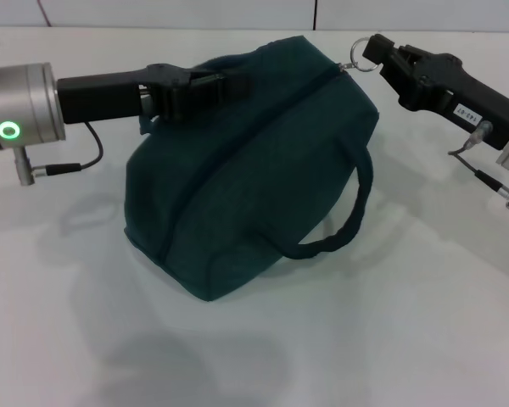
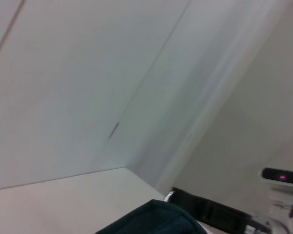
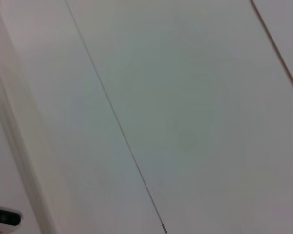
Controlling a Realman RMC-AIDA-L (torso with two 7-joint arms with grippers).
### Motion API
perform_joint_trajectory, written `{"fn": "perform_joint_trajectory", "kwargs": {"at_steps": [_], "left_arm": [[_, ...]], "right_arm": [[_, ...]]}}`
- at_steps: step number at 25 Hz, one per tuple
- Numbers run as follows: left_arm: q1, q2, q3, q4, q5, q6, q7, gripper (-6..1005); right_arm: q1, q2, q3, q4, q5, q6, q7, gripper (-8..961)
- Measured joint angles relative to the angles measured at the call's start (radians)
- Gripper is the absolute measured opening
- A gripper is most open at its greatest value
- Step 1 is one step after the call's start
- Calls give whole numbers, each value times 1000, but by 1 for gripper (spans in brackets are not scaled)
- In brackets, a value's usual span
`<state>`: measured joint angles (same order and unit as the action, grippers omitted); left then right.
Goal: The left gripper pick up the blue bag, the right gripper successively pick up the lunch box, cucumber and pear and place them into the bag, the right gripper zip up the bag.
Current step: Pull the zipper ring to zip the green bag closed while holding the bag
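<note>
The blue bag point(image 1: 246, 186) sits on the white table, its top seam closed and one loop handle point(image 1: 343, 225) hanging down its side. My left gripper point(image 1: 212, 86) reaches in from the left and is shut on the bag's upper left end. At the bag's upper right corner my right gripper point(image 1: 383, 56) is shut on the ring zipper pull point(image 1: 370, 52). The left wrist view catches the bag's top edge point(image 2: 151, 219) and the right gripper point(image 2: 210, 214) beyond it. The lunch box, cucumber and pear are out of view.
White table point(image 1: 382, 339) spreads in front of and around the bag. Pale wall panels fill both wrist views. A small device with a red light point(image 2: 282, 176) stands off to the side in the left wrist view.
</note>
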<state>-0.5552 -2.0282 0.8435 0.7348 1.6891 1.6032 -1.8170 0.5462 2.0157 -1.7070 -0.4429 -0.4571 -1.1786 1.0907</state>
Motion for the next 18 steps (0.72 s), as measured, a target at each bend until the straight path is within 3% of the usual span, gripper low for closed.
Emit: {"fn": "perform_joint_trajectory", "kwargs": {"at_steps": [18], "left_arm": [[6, -18, 1, 0, -45, 125, 38, 78]], "right_arm": [[9, 0, 38, 60, 2, 11, 26, 7]]}}
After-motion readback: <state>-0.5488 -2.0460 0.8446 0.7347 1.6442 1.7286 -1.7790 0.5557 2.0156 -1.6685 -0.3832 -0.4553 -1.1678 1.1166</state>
